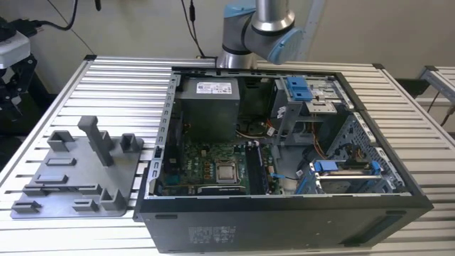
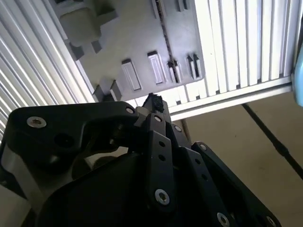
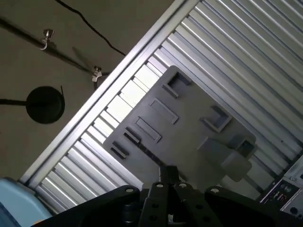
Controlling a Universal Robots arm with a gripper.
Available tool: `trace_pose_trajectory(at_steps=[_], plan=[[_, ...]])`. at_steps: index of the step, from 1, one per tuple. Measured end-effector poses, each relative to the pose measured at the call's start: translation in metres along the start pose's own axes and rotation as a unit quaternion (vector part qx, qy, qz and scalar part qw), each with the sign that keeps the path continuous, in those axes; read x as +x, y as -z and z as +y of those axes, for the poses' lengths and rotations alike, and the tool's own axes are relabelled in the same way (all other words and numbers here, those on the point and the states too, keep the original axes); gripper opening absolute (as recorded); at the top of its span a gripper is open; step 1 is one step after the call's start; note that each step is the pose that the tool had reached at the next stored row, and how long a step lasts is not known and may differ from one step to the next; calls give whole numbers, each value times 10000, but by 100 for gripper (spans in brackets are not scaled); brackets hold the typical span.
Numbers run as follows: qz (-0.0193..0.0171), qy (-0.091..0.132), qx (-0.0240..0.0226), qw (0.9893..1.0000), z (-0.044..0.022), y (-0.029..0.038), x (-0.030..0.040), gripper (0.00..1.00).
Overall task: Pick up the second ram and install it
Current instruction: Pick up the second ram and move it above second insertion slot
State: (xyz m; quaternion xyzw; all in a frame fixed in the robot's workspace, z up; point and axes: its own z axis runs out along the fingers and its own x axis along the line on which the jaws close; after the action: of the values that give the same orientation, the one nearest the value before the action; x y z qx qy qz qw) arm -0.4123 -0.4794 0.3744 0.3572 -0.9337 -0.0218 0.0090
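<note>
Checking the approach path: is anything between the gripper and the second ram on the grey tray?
Nothing visible does. In the first wrist view the gripper hangs above the grey tray, with open air down to the second ram, a thin dark strip on it.

the exterior view looks steeply down over the computer case (image 1: 284, 224) and grey tray (image 1: 78, 176); both wrist views face that tray (image 2: 137, 42) (image 3: 189, 123) past my gripper (image 2: 154, 100) (image 3: 168, 172).

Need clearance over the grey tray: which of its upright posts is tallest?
The slim post near the tray's middle, rising well above the rest; the others are short squat blocks.
</note>
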Motion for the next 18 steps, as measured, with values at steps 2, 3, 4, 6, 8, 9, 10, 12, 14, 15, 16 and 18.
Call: trace_pose_trajectory(at_steps=[2,3,4,6,8,9,10,12,14,15,16,18], plan=[[8,188,5,9998,1,-2,0,11],[12,280,9,9996,0,-2,0,11],[17,371,13,9993,0,-3,0,11],[24,550,24,9985,0,-4,0,11],[33,731,37,9973,0,-6,0,11],[38,819,43,9966,0,-6,0,11],[43,909,49,9958,0,-7,0,11],[53,1084,61,9941,0,-9,0,11],[68,1266,70,9919,0,-11,0,11],[75,1343,73,9909,0,-13,0,11],[83,1429,77,9897,0,-14,0,11],[97,1609,84,9869,0,-17,0,11]])
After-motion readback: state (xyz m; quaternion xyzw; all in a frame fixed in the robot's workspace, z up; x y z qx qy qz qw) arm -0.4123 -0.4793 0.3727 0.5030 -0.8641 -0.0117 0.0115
